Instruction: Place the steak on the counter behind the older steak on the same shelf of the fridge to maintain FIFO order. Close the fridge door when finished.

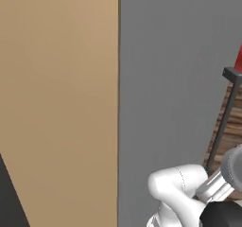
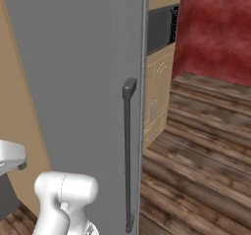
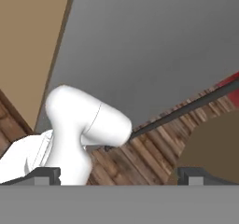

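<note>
Jaws wide and empty (nothing between them), I should reach the fridge door (image 2: 83, 82) handle (image 2: 128, 151) squarely before pulling.

The fridge door (image 2: 83, 82) stands straight ahead of the robot, close in front of the base. Its bar handle (image 2: 128, 155) runs upright along the door's right edge. To the left of the door, touching it along a vertical seam, is a wooden cabinet panel (image 1: 56, 103). To the right of the door and further back stands a run of cabinets (image 2: 159, 92) with a microwave (image 2: 163, 27) set into it above the lower doors. A plank floor (image 2: 196, 165) spreads out to the right of the fridge, reaching back to a wall (image 2: 215, 28) behind it. The arm (image 2: 63, 199) rises low in front of the door
</note>
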Robot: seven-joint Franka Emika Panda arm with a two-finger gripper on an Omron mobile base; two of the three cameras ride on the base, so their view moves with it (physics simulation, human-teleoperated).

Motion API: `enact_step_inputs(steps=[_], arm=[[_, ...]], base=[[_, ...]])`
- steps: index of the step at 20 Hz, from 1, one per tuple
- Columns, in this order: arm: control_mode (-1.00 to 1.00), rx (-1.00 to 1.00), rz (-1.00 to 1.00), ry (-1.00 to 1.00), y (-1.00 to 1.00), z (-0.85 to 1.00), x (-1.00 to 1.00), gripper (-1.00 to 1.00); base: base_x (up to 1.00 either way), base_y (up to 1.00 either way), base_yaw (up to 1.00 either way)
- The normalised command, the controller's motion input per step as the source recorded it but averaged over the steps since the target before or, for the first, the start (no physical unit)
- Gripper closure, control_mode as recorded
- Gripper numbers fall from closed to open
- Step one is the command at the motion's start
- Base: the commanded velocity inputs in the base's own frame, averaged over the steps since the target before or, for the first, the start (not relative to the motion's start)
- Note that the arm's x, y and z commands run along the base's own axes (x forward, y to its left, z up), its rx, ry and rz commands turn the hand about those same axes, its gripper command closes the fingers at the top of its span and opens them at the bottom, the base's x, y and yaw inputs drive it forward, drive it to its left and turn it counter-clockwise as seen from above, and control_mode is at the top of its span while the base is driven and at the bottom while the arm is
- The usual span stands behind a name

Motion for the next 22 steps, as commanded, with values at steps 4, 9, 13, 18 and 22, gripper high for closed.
enact_step_inputs(steps=[4,9,13,18,22], arm=[[-1.00,0.19,-0.07,0.00,-0.44,0.00,0.27,-1.00],[-1.00,0.23,0.00,0.00,-0.41,0.00,0.49,-1.00],[-1.00,0.21,0.00,-0.04,-0.06,0.00,0.53,-1.00],[-1.00,0.17,0.00,-0.12,0.31,0.00,0.49,-1.00],[-1.00,0.20,0.00,-0.18,0.09,0.00,0.51,-1.00]], base=[[0.00,0.00,0.00],[0.00,0.00,0.00],[0.00,0.00,0.00],[0.00,0.00,0.00],[0.00,0.00,0.00]])
